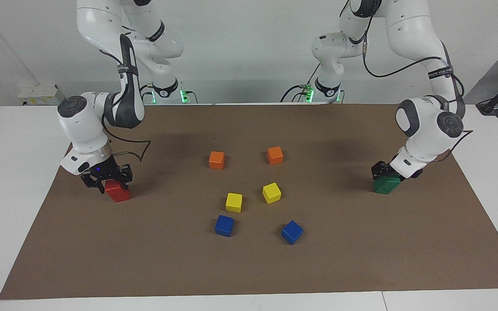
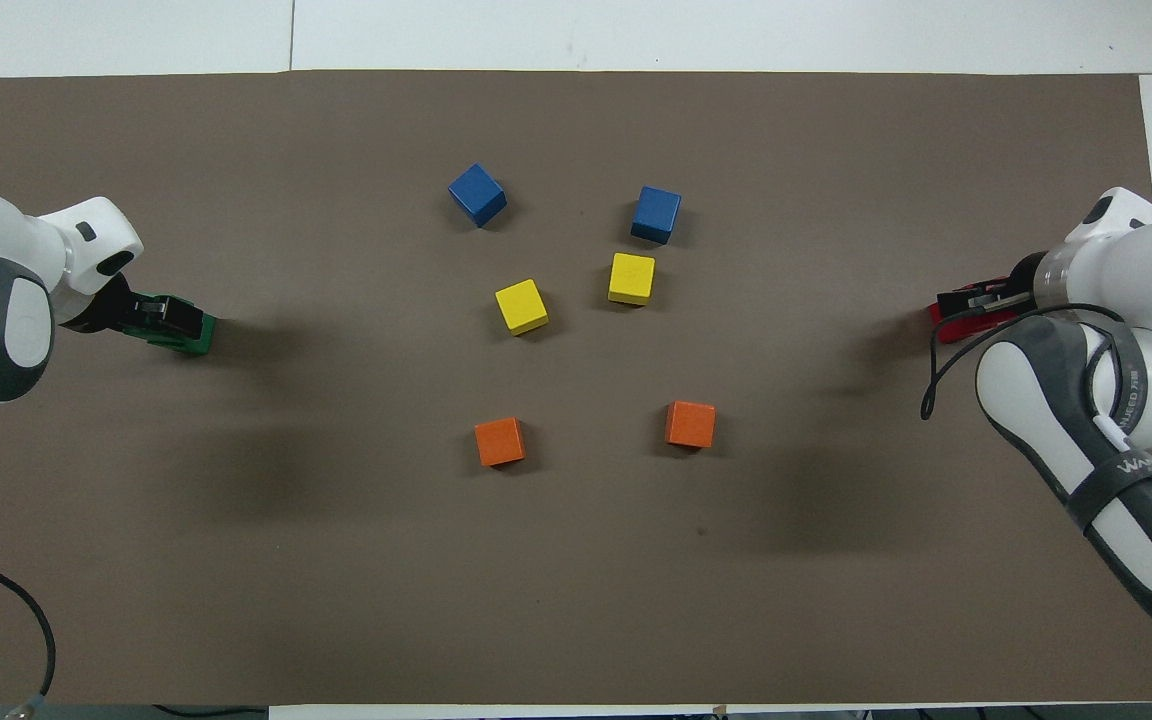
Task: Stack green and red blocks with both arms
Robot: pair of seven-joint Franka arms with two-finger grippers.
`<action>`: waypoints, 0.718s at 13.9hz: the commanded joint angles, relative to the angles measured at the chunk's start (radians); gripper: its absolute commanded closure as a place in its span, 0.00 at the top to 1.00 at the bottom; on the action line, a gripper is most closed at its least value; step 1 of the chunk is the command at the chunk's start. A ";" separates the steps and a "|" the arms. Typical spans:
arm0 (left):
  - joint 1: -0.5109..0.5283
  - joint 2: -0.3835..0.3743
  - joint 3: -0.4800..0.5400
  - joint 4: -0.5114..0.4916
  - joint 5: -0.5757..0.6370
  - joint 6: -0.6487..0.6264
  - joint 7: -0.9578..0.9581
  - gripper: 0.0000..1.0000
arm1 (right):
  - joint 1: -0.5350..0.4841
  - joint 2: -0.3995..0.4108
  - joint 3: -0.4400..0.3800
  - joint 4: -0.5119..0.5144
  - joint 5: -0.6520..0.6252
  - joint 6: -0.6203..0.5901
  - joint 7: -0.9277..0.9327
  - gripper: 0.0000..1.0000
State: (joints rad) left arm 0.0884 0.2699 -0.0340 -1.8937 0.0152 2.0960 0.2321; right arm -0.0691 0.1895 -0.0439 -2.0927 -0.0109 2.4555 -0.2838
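Observation:
One bright red block (image 1: 119, 193) sits on the brown mat (image 1: 249, 268) at the right arm's end of the table. My right gripper (image 1: 107, 178) is down at it, just above its top; it also shows in the overhead view (image 2: 976, 298) over the red block (image 2: 954, 328). One dark green block (image 1: 386, 185) sits on the mat at the left arm's end. My left gripper (image 1: 386, 171) is just above its top, and shows in the overhead view (image 2: 161, 313) over the green block (image 2: 191, 340). A second red and a second green block show on top of the first ones, between the fingers.
In the middle of the mat stand two orange cubes (image 1: 216, 160) (image 1: 275, 155) nearer to the robots, two yellow cubes (image 1: 234, 202) (image 1: 271, 192) farther out, and two blue cubes (image 1: 224, 225) (image 1: 292, 232) farthest. White table surrounds the mat.

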 commanded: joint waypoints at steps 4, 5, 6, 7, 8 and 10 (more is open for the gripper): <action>-0.009 -0.155 -0.010 0.114 0.011 -0.301 -0.078 1.00 | -0.003 -0.031 0.013 0.073 0.025 -0.123 -0.032 1.00; -0.021 -0.182 -0.014 0.116 0.011 -0.336 -0.144 1.00 | -0.001 -0.036 0.015 0.151 0.023 -0.241 -0.032 1.00; -0.039 -0.219 -0.015 0.107 0.009 -0.355 -0.181 1.00 | 0.005 -0.042 0.015 0.231 0.023 -0.350 -0.031 1.00; -0.041 -0.250 -0.017 0.098 0.003 -0.376 -0.184 1.00 | 0.029 -0.057 0.015 0.299 0.023 -0.437 -0.023 1.00; -0.047 -0.273 -0.017 0.087 0.003 -0.402 -0.189 1.00 | 0.044 -0.076 0.015 0.342 0.017 -0.510 -0.021 1.00; -0.061 -0.307 -0.008 0.053 0.002 -0.390 -0.204 1.00 | 0.073 -0.134 0.015 0.376 0.006 -0.604 -0.021 1.00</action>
State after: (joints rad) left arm 0.0440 0.0100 -0.0589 -1.7854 0.0150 1.7003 0.0529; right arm -0.0168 0.0957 -0.0307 -1.7506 -0.0096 1.9311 -0.2838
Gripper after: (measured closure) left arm 0.000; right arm 0.000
